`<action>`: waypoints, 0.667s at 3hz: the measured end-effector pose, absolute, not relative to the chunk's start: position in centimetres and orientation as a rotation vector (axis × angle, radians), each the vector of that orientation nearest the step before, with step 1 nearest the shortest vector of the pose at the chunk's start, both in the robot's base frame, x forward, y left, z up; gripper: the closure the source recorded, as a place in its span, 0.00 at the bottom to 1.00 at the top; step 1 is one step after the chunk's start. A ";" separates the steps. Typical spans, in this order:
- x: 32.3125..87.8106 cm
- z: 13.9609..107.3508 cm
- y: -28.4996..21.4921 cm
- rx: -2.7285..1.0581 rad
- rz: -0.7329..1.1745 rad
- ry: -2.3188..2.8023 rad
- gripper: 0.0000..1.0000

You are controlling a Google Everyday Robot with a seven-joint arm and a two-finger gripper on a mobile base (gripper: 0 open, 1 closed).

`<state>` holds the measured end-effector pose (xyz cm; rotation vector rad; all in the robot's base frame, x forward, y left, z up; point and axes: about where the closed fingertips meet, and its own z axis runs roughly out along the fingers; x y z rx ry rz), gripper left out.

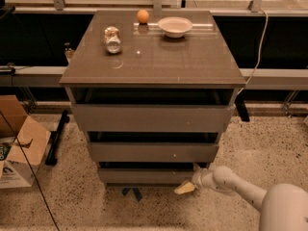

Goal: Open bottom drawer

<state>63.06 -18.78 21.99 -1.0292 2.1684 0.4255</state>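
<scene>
The bottom drawer (144, 176) is the lowest, slimmest grey-brown front of the cabinet's three, with a dark gap above it. My gripper (188, 184) sits at the drawer's lower right corner, on a white arm (240, 189) that comes in from the lower right. One yellowish fingertip (183, 188) points left along the bottom edge of the front; another reaches up beside the drawer's right end.
The cabinet top (154, 61) holds a tipped can (112, 39), an orange (142, 16) and a white bowl (174, 26). A cardboard box (17, 148) stands on the speckled floor at left. A black bar (57, 136) lies beside the cabinet.
</scene>
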 end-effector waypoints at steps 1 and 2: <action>64.5 20.4 -17.4 -1.063 0.477 2.168 0.04; 64.7 19.9 -17.9 -1.081 0.481 2.187 0.34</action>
